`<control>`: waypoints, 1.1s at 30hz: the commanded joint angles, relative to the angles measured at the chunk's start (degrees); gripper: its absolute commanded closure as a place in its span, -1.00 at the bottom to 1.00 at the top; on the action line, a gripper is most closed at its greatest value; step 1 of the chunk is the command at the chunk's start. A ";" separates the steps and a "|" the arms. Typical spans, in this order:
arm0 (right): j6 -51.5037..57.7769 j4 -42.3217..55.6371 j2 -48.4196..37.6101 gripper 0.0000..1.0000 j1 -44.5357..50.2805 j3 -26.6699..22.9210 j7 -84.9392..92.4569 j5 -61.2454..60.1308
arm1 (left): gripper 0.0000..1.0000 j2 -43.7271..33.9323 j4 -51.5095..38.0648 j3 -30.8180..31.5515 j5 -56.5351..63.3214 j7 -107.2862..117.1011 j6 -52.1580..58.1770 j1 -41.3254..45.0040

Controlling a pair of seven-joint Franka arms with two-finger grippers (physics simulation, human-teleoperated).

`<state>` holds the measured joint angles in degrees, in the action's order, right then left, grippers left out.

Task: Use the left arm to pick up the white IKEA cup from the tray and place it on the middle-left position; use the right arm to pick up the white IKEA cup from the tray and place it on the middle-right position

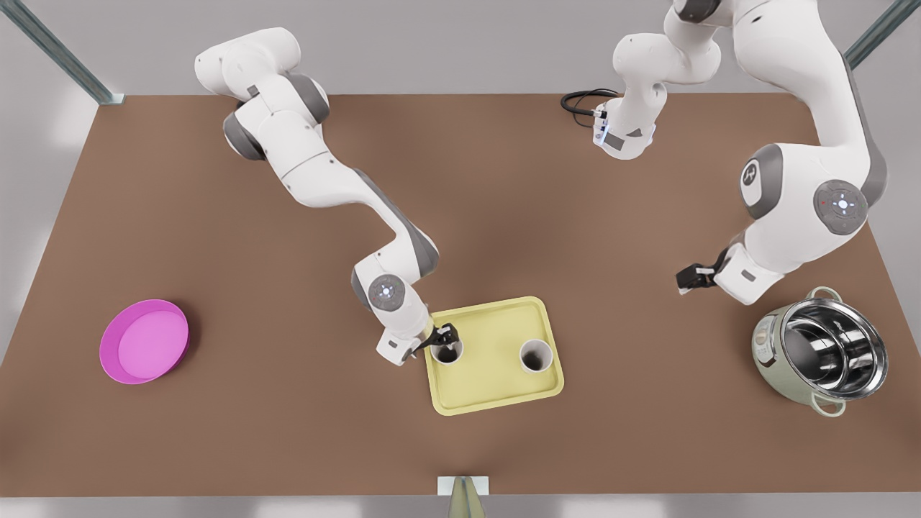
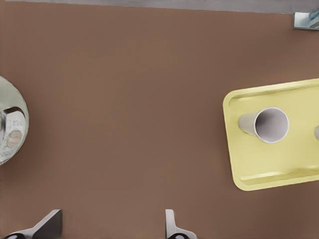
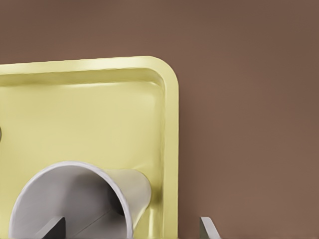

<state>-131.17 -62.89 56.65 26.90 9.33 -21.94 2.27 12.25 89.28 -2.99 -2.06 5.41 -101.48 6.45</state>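
Right gripper (image 1: 446, 337) jaws open astride cup (image 1: 450, 354), likely light, rigid, slick, so pinch the rim wall; left gripper (image 1: 683, 277) waits, open and empty, near pot (image 1: 820, 356).

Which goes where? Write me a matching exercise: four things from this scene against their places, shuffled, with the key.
Things
1. magenta dish
2. steel pot
3. right gripper
4. left gripper

Places
A. open at a cup on the tray
B. on the table, front view's far right
C. on the table, front view's far left
D. open above bare table, near the steel pot

Pairs: 1-C, 2-B, 3-A, 4-D
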 commanded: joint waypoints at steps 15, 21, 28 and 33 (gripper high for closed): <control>9.00 0.05 -5.76 0.95 -5.36 -1.69 3.64 -0.07 | -1.00 0.76 -0.60 -0.18 1.54 1.44 -1.17 0.14; 22.89 -0.30 -9.37 0.86 -20.74 -1.60 33.35 -0.16 | -1.00 8.91 -4.81 1.84 8.13 29.38 -4.94 25.36; 16.58 -0.48 -5.50 0.75 -25.57 -2.04 37.58 6.69 | -1.00 31.70 -26.79 -0.44 -1.89 38.55 -16.29 19.74; 4.70 -5.05 -3.92 0.68 -27.69 -1.95 45.75 8.28 | -1.00 32.22 -25.56 -0.09 -0.13 28.87 -13.65 17.37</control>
<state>-119.38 -67.44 52.72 -0.63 7.34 3.48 8.85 44.47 63.68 -3.09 -2.82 24.63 -114.66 23.90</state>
